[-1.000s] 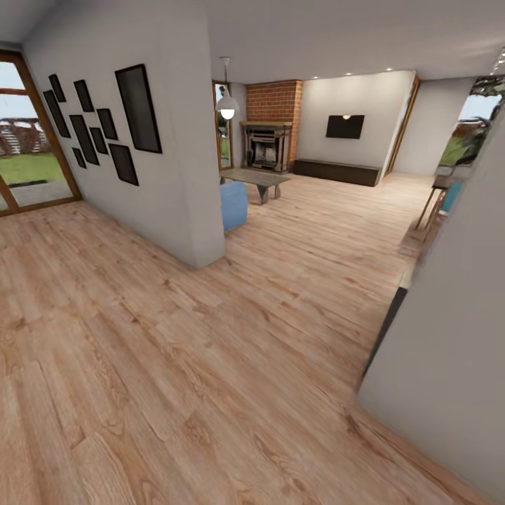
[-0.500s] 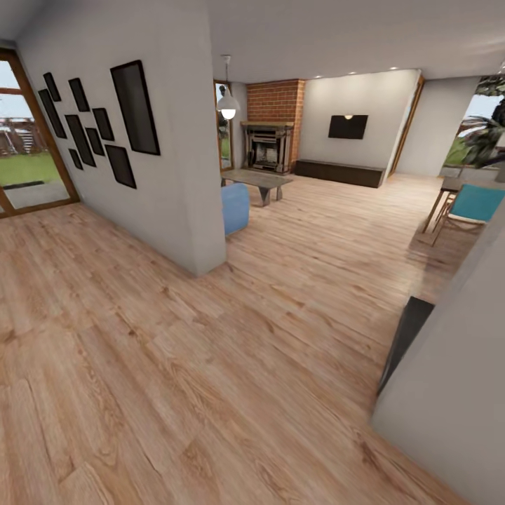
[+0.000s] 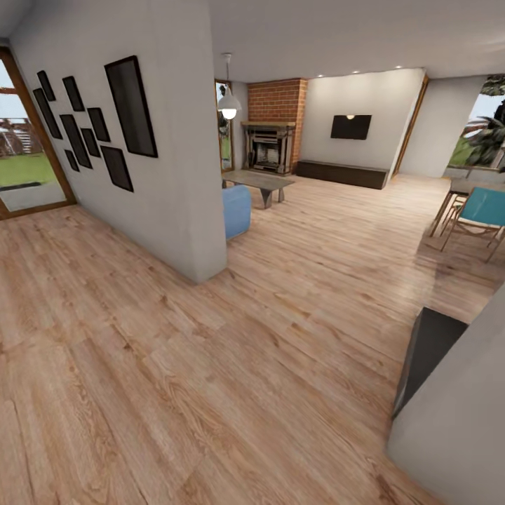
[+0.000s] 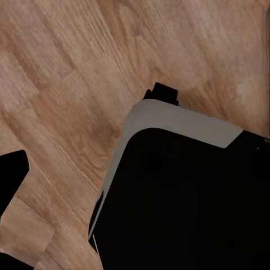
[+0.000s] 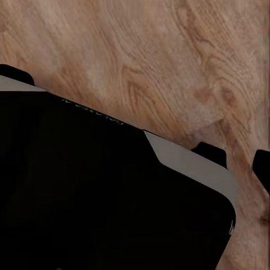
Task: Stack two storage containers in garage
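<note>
The two storage containers are out of view. I am in the living room, on its light wood-plank floor (image 3: 210, 365), with one end of the blue sofa (image 3: 236, 209) showing behind a wall corner. Both wrist views look down at plank floor and my own dark, grey-edged base (image 4: 185, 197) (image 5: 101, 191). A dark shape (image 4: 11, 174) at the edge of the left wrist view and another (image 5: 262, 169) in the right wrist view may be fingers; their state is unclear.
A grey partition wall (image 3: 175, 175) with black frames juts in at left, with a glass door (image 3: 28, 168) beyond. A grey wall (image 3: 463, 421) with a dark panel (image 3: 428, 351) stands close at right. Farther off are a coffee table (image 3: 259, 181), a brick fireplace (image 3: 268, 144) and a blue chair (image 3: 484, 210).
The whole head view has shifted as the camera moved: the near right wall has slid out to the right and the blue chair has come into sight. Nothing in the room moved.
</note>
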You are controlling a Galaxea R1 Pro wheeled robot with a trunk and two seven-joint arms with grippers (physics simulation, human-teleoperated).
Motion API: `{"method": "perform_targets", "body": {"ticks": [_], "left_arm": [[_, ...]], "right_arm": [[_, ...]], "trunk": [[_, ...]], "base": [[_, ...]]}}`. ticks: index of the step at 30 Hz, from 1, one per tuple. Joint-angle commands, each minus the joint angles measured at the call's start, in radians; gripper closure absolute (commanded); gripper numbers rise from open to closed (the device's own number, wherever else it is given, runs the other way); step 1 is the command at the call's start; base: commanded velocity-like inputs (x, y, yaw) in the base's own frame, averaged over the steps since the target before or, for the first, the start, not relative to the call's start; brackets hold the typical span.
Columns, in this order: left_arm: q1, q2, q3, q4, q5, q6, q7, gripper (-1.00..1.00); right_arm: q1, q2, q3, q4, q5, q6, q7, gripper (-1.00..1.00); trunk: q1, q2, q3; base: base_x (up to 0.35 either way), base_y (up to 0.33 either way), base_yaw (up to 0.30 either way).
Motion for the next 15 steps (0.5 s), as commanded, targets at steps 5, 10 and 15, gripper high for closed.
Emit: {"method": "perform_targets", "body": {"ticks": [5,10,15], "left_arm": [[-0.001,0.0,0.003,0.001,0.002,0.001,0.002,-1.0],[-0.001,0.0,0.003,0.001,0.002,0.001,0.002,-1.0],[-0.001,0.0,0.003,0.001,0.002,0.001,0.002,-1.0]], "right_arm": [[-0.002,0.0,0.008,0.004,0.001,-0.008,0.0,-1.0],[-0.002,0.0,0.008,0.004,0.001,-0.008,0.0,-1.0],[-0.002,0.0,0.008,0.004,-0.001,-0.008,0.0,-1.0]], "trunk": [[0.001,-0.001,-0.001],[0.001,-0.001,-0.001],[0.001,-0.001,-0.001]], "base": [[0.339,0.005,0.0],[0.339,0.001,0.0],[0.339,0.0,0.0]]}}
